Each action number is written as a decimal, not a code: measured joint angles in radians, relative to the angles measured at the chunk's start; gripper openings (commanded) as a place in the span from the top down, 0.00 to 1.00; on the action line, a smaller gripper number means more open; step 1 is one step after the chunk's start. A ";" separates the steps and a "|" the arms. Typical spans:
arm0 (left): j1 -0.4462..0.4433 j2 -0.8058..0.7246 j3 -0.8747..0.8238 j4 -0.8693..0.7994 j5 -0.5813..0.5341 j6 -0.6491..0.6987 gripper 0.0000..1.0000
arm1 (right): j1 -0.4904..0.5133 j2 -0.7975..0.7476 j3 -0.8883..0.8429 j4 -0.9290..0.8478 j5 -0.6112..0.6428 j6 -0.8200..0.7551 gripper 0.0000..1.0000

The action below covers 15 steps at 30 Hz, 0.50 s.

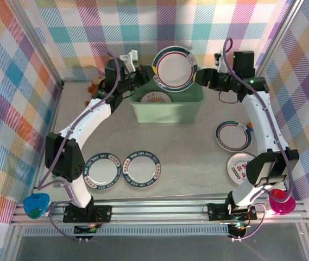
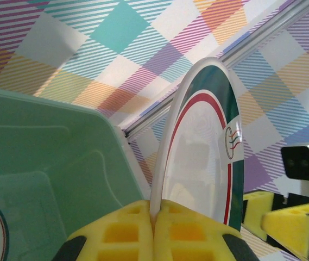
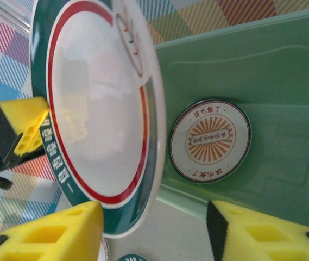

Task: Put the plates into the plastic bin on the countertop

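Note:
A teal-and-red-banded plate (image 1: 175, 68) stands on edge above the mint-green plastic bin (image 1: 168, 113). My left gripper (image 1: 146, 74) is shut on its left rim; in the left wrist view the yellow pads (image 2: 155, 209) pinch the plate (image 2: 203, 147) beside the bin wall (image 2: 45, 157). My right gripper (image 1: 200, 77) is open at the plate's right side. In the right wrist view the plate (image 3: 94, 109) has its edge inside that gripper's (image 3: 154, 220) gap. An orange sunburst plate (image 3: 209, 140) lies flat in the bin (image 3: 284, 81).
On the countertop (image 1: 181, 157) lie two dark-rimmed plates (image 1: 101, 169) (image 1: 141, 168) at front left, a teal-banded plate (image 1: 233, 136) and a dotted plate (image 1: 240, 166) at right. A blue object (image 1: 36, 205) and a pink bowl (image 1: 282, 202) sit on the front rail.

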 measured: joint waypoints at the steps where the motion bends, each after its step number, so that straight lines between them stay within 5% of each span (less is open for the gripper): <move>1: 0.000 0.000 0.000 0.005 0.002 -0.006 1.00 | 0.000 0.006 0.000 0.014 0.000 0.010 0.53; 15: 0.000 0.000 -0.001 0.029 0.009 -0.040 1.00 | 0.000 0.040 -0.029 0.164 -0.061 0.122 0.86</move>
